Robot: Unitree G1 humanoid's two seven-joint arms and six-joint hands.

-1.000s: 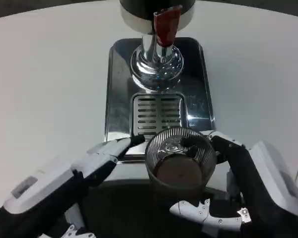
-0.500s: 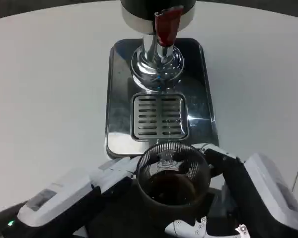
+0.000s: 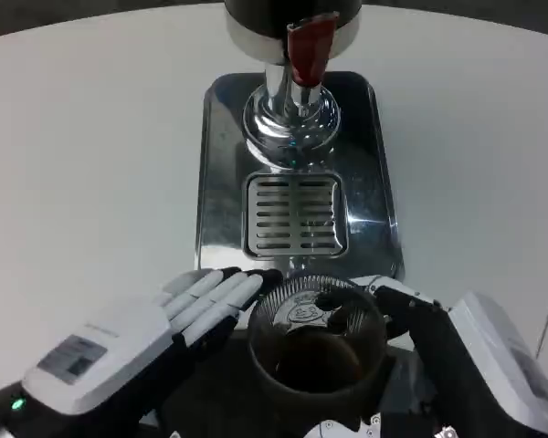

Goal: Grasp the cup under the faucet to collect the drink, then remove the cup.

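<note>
The ribbed clear glass cup [image 3: 316, 345], dark drink filling its lower part, is sitting upright in the right hand [image 3: 457, 351], whose black-and-white fingers are wrapping its right side. The left hand [image 3: 155, 333] is lying just beside the cup's left wall, fingers stretched out, gripping nothing. Beyond both hands, the shiny steel drip tray [image 3: 297, 182] is carrying a slotted grate [image 3: 295, 215] under the chrome faucet with a red lever [image 3: 297, 87].

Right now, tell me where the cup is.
In the head view the cup sits low and centre, off the drip tray and just in front of its near edge, between the left hand and right hand.
</note>
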